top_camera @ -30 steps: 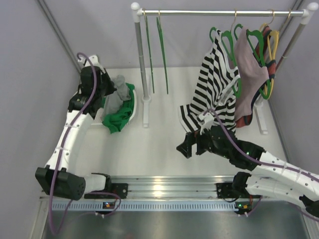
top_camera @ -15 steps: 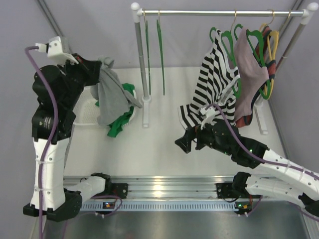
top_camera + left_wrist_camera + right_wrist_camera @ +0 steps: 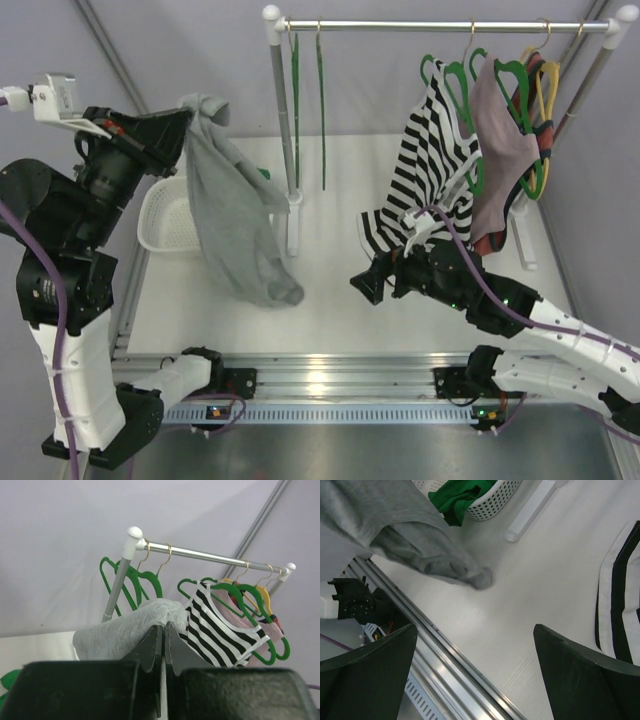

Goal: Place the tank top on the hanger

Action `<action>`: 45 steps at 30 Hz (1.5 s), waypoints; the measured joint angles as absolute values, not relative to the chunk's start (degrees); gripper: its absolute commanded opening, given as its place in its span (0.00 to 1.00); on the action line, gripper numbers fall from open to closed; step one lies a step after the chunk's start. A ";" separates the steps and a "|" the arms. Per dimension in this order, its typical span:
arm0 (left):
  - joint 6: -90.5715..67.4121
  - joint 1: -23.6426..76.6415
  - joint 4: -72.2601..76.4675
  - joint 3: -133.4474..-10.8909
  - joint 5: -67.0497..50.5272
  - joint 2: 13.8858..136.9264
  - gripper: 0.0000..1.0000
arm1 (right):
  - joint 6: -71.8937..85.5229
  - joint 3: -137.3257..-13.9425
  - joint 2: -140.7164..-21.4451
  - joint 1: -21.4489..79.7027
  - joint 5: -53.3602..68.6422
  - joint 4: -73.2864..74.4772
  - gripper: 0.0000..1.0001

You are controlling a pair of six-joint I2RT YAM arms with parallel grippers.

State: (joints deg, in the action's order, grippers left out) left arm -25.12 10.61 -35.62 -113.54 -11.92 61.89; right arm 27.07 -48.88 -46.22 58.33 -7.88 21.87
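Lifted from the basket (image 3: pixel 160 222), the tank top (image 3: pixel 235 220) dangles from the clamped left end effector (image 3: pixel 163 632), ready for the hanger (image 3: pixel 321 120); the right end effector (image 3: pixel 475 670) gapes wide, empty.

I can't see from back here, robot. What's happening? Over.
Left gripper shut on tank top, dangling high. Right gripper open, empty. Hanger bare on rail; rack post stands between.

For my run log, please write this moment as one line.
left gripper: shut on tank top, held up out of white basket | right gripper: open, empty | green hanger: bare on rail
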 measured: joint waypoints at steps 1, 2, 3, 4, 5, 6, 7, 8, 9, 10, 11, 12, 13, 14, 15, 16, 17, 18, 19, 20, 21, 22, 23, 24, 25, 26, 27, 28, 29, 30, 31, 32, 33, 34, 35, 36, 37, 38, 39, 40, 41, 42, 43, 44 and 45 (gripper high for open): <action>-25.61 10.61 -35.31 -112.71 -12.51 61.28 0.00 | 27.07 -48.86 -46.17 58.33 -7.84 21.82 1.00; -25.96 10.61 -34.70 -111.13 -12.80 60.60 0.00 | 27.09 -48.80 -46.11 58.33 -7.86 21.82 1.00; -26.57 10.61 -33.63 -107.59 -13.10 58.98 0.00 | 27.09 -48.66 -46.00 58.33 -7.84 21.69 1.00; -27.00 10.61 -33.30 -105.10 -13.28 57.84 0.00 | 27.14 -48.31 -45.82 58.33 -7.79 21.39 1.00; -27.53 10.61 -32.80 -101.14 -13.45 56.40 0.00 | 27.16 -47.88 -45.52 58.33 -7.64 21.26 1.00; -27.99 10.61 -32.01 -96.66 -13.52 54.87 0.00 | 27.22 -47.13 -45.17 58.33 -7.62 20.84 1.00; -28.32 10.61 -31.64 -93.01 -13.34 53.87 0.00 | 27.24 -46.46 -44.84 58.33 -7.57 20.56 1.00; -28.51 10.66 -31.16 -89.27 -12.73 53.19 0.00 | 27.33 -45.52 -44.40 58.33 -7.42 20.18 1.00; -28.67 10.68 -31.31 -85.49 -11.92 52.80 0.00 | 27.51 -44.31 -43.97 58.33 -7.18 19.57 1.00; -28.69 10.68 -31.70 -82.54 -10.72 53.01 0.00 | 27.64 -43.03 -43.57 58.33 -6.74 18.87 1.00; -28.67 10.68 -32.05 -80.36 -9.34 53.56 0.00 | 27.70 -41.74 -43.33 58.33 -6.13 18.26 1.00; -28.67 10.68 -32.08 -78.72 -8.16 54.63 0.00 | 27.86 -40.51 -43.27 58.33 -5.67 17.52 1.00; -28.64 10.68 -32.12 -77.52 -7.16 56.12 0.00 | 28.12 -38.96 -43.33 58.35 -5.02 16.45 1.00; -28.64 10.68 -32.16 -76.93 -6.33 57.43 0.00 | 28.29 -37.89 -43.66 58.59 -4.56 15.73 1.00; -28.67 10.68 -32.12 -76.69 -5.78 58.87 0.00 | 28.47 -36.80 -44.34 59.24 -4.38 14.81 1.00; -28.69 10.68 -31.92 -76.69 -5.10 60.31 0.00 | 28.56 -36.05 -45.08 59.88 -4.38 13.98 1.00; -28.73 10.68 -31.46 -76.73 -4.80 61.21 0.00 | 28.64 -35.51 -46.30 61.32 -4.97 13.08 1.00; -28.80 10.68 -31.20 -76.95 -4.34 62.06 0.00 | 28.58 -35.24 -48.14 63.66 -5.85 12.12 1.00; -28.84 10.68 -31.05 -77.45 -3.88 62.87 0.00 | 28.58 -35.27 -50.04 65.65 -6.57 11.35 1.00; -28.86 10.68 -31.07 -78.19 -3.49 63.48 0.00 | 28.56 -35.33 -52.01 67.64 -7.33 10.24 1.00; -28.88 10.68 -31.07 -79.40 -3.16 64.31 0.00 | 28.51 -35.40 -54.33 69.82 -8.47 9.28 1.00; -28.86 10.68 -30.92 -80.64 -2.83 64.97 0.00 | 28.42 -35.46 -56.47 71.40 -9.52 8.45 0.99; -28.88 10.68 -30.85 -82.00 -2.37 65.49 0.00 | 28.25 -35.81 -59.46 73.25 -10.90 7.77 0.96; -28.84 10.68 -30.85 -83.46 -2.04 65.91 0.00 | 27.97 -36.18 -61.80 74.74 -11.97 7.25 0.95; -28.84 10.68 -30.79 -84.86 -1.87 66.22 0.00 | 27.53 -36.75 -64.58 76.36 -13.21 6.55 0.94; -28.84 10.68 -30.79 -86.21 -1.74 66.35 0.00 | 27.18 -37.34 -66.65 77.69 -14.09 5.87 0.93; -28.84 10.68 -30.81 -87.53 -1.61 66.52 0.00 | 26.63 -38.22 -68.95 78.98 -15.07 5.19 0.93; -28.84 10.68 -30.79 -88.62 -1.58 66.59 0.00 | 25.89 -39.46 -71.22 80.31 -16.01 4.80 0.92; -28.84 10.68 -30.70 -89.56 -1.58 66.61 0.00 | 25.30 -40.56 -73.19 81.34 -16.49 3.97 0.91; -28.84 10.68 -30.68 -90.48 -1.61 66.61 0.00 | 24.58 -41.91 -75.26 82.35 -16.95 3.09 0.90; -28.84 10.68 -30.74 -91.15 -1.61 66.61 0.00 | 23.97 -43.22 -77.25 83.18 -17.15 1.96 0.88; -28.84 10.68 -30.79 -91.81 -1.61 66.61 0.00 | 23.40 -44.38 -79.05 83.77 -17.32 0.58 0.88; -28.84 10.68 -30.85 -92.31 -1.63 66.61 0.00 | 22.85 -45.25 -80.58 84.07 -17.30 -0.80 0.87; -28.82 10.68 -31.07 -92.92 -1.61 66.61 0.00 | 22.35 -45.98 -82.11 84.29 -17.26 -2.31 0.86; -28.82 10.68 -31.29 -93.56 -1.63 66.61 0.00 | 21.89 -46.44 -83.42 84.38 -17.23 -3.90 0.85; -28.80 10.68 -31.42 -94.15 -1.63 66.61 0.00 | 21.39 -46.83 -84.58 84.40 -17.08 -5.02 0.84; -28.80 10.68 -31.62 -94.78 -1.63 66.63 0.00 | 20.91 -47.31 -85.84 84.40 -16.84 -5.89 0.83; -28.77 10.68 -31.70 -95.55 -1.67 66.63 0.00 | 20.47 -47.79 -87.15 84.42 -16.62 -6.94 0.81; -28.77 10.68 -31.73 -96.23 -1.85 66.65 0.00 | 19.84 -48.53 -88.77 84.51 -16.29 -8.19 0.80; -28.80 10.68 -31.73 -96.77 -1.89 66.65 0.00 | 19.38 -49.19 -90.26 84.60 -16.01 -9.06 0.79; -28.80 10.68 -31.73 -97.36 -2.04 66.65 0.00 | 18.96 -49.89 -91.66 84.68 -15.88 -9.80 0.77; -28.80 10.68 -31.73 -97.73 -2.11 66.63 0.00 | 18.37 -51.03 -93.56 84.77 -15.49 -10.74 0.76; -28.80 10.68 -31.73 -98.06 -2.13 66.63 0.00 | 17.91 -52.03 -95.20 84.88 -15.38 -11.35 0.75; -28.77 10.68 -31.77 -98.35 -2.26 66.65 0.00 | 17.47 -53.15 -96.86 84.93 -15.27 -12.05 0.73; -28.77 10.68 -31.77 -98.52 -2.33 66.65 0.00 | 16.93 -54.24 -98.72 84.99 -15.18 -12.91 0.72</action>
State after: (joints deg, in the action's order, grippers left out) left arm -28.77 10.68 -31.77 -98.52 -2.33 66.65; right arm 16.93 -54.24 -98.72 84.99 -15.18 -12.91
